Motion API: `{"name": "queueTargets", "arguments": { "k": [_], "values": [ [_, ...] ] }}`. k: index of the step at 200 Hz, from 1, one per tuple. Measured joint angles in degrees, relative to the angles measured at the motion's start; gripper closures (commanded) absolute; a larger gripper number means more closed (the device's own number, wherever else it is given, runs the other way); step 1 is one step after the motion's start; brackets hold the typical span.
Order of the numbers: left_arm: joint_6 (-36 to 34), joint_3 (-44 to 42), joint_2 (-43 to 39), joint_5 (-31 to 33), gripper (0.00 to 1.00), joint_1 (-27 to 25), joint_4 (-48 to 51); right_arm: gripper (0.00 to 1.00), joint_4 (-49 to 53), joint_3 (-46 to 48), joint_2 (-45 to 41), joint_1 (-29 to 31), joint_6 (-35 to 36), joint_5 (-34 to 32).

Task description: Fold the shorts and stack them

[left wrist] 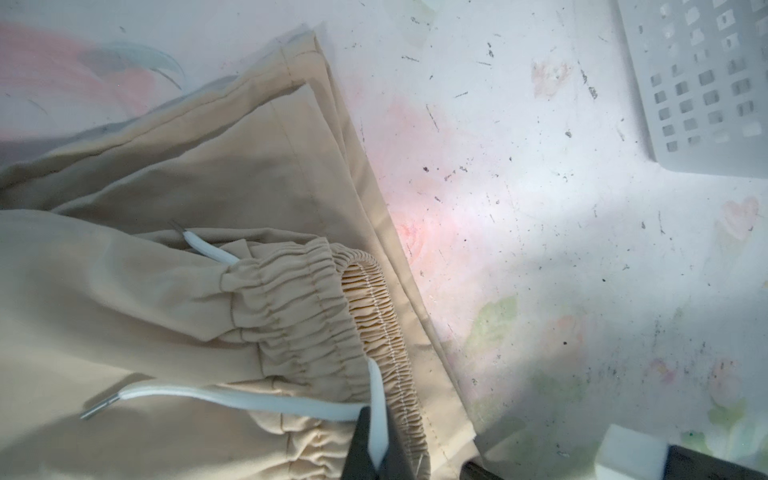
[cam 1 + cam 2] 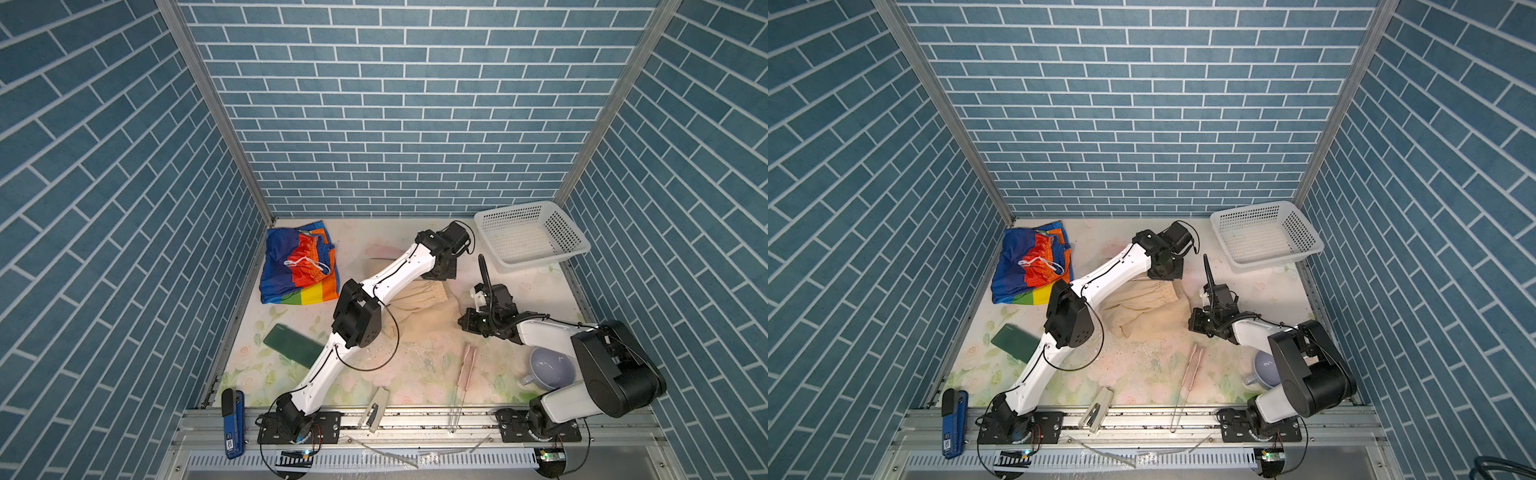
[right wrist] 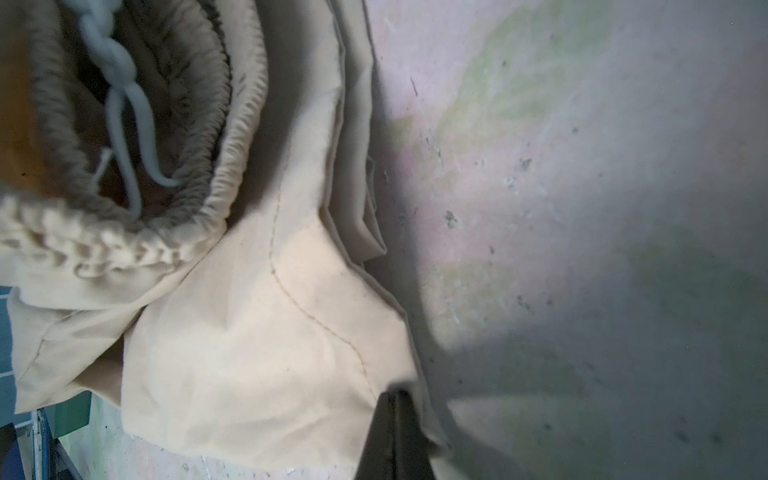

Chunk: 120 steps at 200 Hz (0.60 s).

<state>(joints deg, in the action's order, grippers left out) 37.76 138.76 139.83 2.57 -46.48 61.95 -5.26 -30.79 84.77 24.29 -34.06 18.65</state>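
We read no text anywhere. Blue device (image 2: 232, 424), front left in both top views: small white label near its end, dark marks on it, too small for us to read. Green flat case (image 2: 293, 345): faint pale mark near one corner, illegible. Wrist views: we make out no lettering, parts blurred.

- The floral mat (image 2: 419, 365) in front of the beige shorts (image 2: 419, 316) holds crumbs, tongs and, at the front edge, a stapler.
- A white basket (image 2: 532, 237) blocks the far right corner; the rainbow-striped shorts (image 2: 291, 266) fill the far left.
- A lavender mug (image 2: 548, 368) crowds the near right.
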Motion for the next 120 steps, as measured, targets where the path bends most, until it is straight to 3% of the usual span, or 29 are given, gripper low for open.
{"name": "queueTargets", "arguments": {
  "k": [35, 75, 120],
  "values": [
    [1.33, -0.07, 2.58, -2.25, 0.93, 0.00, -2.21, 1.00, 0.87, 0.22, -0.81, 0.00, 0.00, -0.76],
    [3.10, -3.10, 5.44, -5.38, 0.91, -0.02, -6.56, 1.00, 1.75, 0.22, -1.22, 0.00, 0.00, -1.14],
    [4.52, -3.72, 7.63, -7.72, 0.72, -0.07, -10.05, 1.00, 5.73, 0.22, -3.96, 0.00, -0.02, -1.81]
  ]
}}
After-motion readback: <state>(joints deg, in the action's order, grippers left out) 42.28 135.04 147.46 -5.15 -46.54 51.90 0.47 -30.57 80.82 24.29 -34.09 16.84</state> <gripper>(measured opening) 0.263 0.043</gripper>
